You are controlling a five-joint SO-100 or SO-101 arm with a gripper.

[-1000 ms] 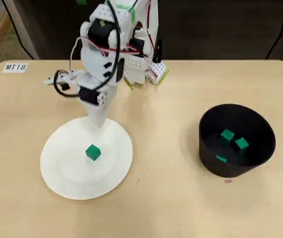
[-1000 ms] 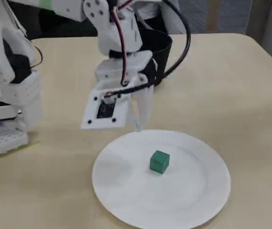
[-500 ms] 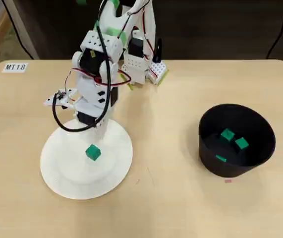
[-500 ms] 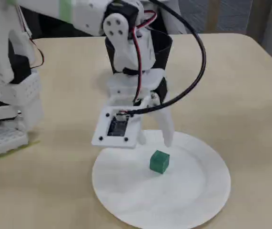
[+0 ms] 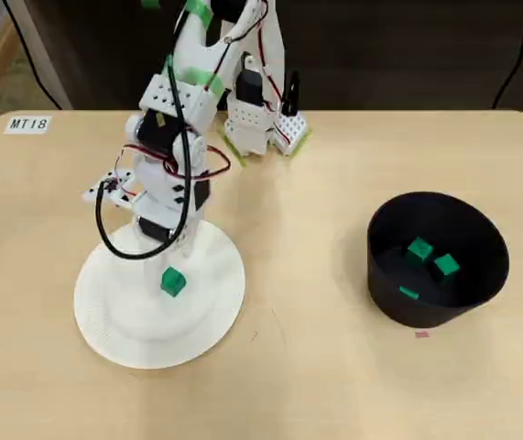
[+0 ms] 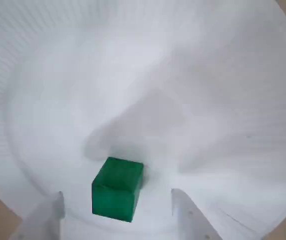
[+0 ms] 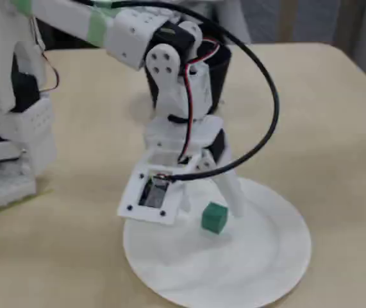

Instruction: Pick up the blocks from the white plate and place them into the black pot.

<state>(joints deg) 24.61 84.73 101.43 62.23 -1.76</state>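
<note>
One green block [image 5: 172, 282] [image 7: 214, 217] lies on the white plate [image 5: 114, 339] [image 7: 247, 269] at the left of the table. My gripper [image 5: 177, 258] [image 7: 211, 208] is low over the plate and open. In the wrist view the block [image 6: 117, 192] sits between the two white fingertips [image 6: 188, 217], touching neither, with the plate [image 6: 158, 75] beyond it. The black pot [image 5: 426, 313] stands at the right of the overhead view and holds three green blocks [image 5: 419, 248]. In the fixed view the pot [image 7: 220, 64] shows behind the arm.
The arm's white base [image 5: 261, 119] [image 7: 9, 147] stands at the table's back edge. A label reading MT18 [image 5: 29, 124] is stuck at the back left corner. A tiny pink mark [image 5: 421, 335] lies in front of the pot.
The gripper went from shut above the plate's rim to open, and came down and forward until its fingers straddle the block. The block on the plate has not moved.
</note>
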